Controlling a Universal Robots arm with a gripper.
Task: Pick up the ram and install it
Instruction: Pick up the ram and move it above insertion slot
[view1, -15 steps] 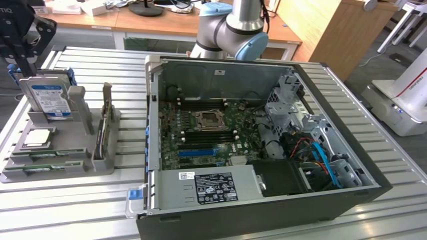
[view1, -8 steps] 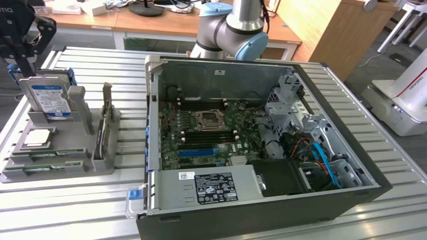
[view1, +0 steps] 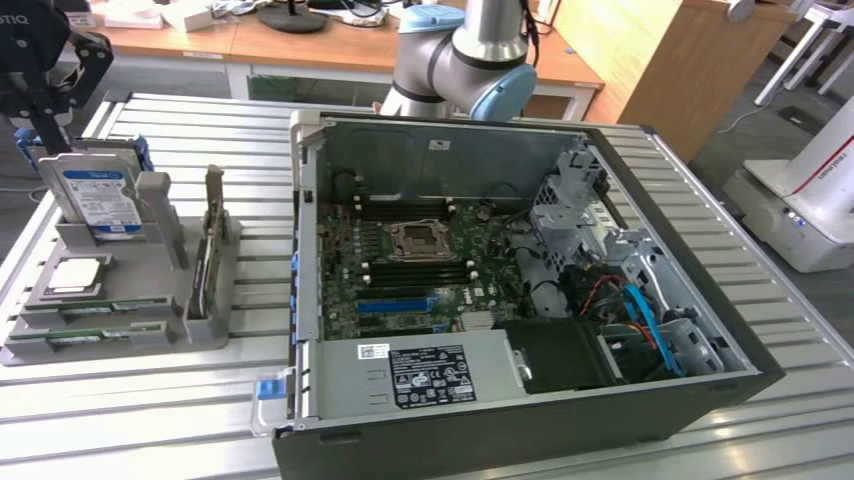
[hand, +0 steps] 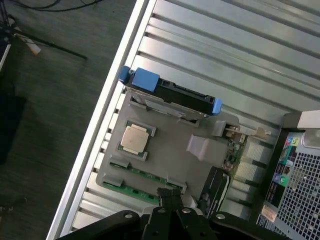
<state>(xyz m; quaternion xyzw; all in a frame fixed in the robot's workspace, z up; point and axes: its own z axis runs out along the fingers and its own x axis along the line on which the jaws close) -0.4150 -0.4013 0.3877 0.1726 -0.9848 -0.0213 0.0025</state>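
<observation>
Two slim green ram strips (view1: 91, 314) lie flat in the front slots of a grey holder tray (view1: 147, 330) at the exterior view's left. The wrist view shows them (hand: 142, 175) along one edge of the tray (hand: 172, 145), just past my fingertips. My gripper (view1: 51, 125) hangs above the tray's back end, over the upright hard drive (view1: 94, 200). In the wrist view the gripper (hand: 170, 199) is shut, with nothing between its fingers. Inside the open computer case (view1: 534, 420) sits the motherboard (view1: 414, 270), with dark memory slots beside its processor socket.
The tray also holds a square silver processor (view1: 76, 275) and an expansion card (view1: 207, 240) standing on edge. The hard drive (hand: 170, 95) has blue tabs. The case's tall walls rise beside the tray. Everything rests on a slatted metal table (view1: 134, 420), with its edge beyond the tray.
</observation>
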